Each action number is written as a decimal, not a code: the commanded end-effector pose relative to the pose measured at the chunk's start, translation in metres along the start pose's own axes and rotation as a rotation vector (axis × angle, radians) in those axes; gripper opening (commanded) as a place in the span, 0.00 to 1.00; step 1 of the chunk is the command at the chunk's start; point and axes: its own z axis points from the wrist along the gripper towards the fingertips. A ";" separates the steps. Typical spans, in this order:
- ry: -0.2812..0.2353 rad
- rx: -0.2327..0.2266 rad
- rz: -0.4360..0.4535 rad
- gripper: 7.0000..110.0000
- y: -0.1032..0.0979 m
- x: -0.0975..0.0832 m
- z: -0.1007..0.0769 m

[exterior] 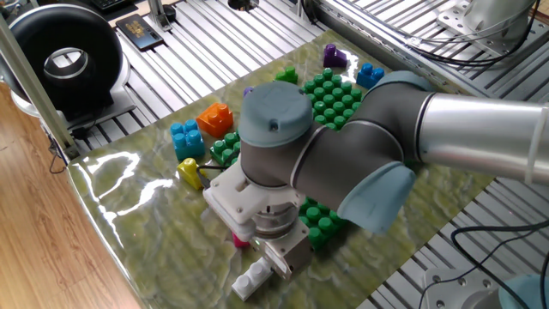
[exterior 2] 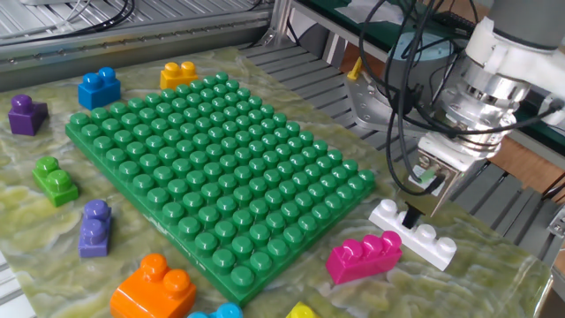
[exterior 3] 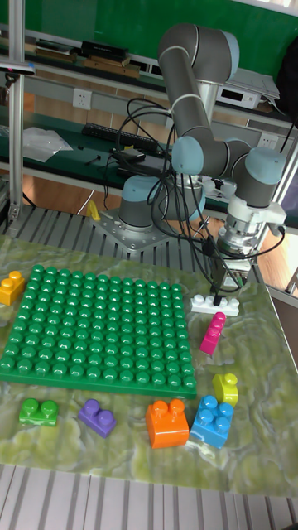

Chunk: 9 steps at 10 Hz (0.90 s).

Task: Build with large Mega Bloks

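Gripper (exterior 2: pixel 411 217) upright over white brick (exterior 2: pixel 413 234)

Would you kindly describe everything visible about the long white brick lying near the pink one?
The long white plastic brick is glossy, with four round studs in a single row. It lies flat, studs up, on the mottled green mat, off the large green studded baseplate near its corner. The pink plastic brick sits right beside it; whether they touch is unclear. The pincer stands over its middle, dark fingertips down among the studs, grip not clear.
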 end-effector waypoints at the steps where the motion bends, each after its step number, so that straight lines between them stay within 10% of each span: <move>1: -0.010 0.014 0.005 0.36 -0.008 -0.004 0.010; 9: 0.025 0.016 0.029 0.36 -0.001 -0.002 0.024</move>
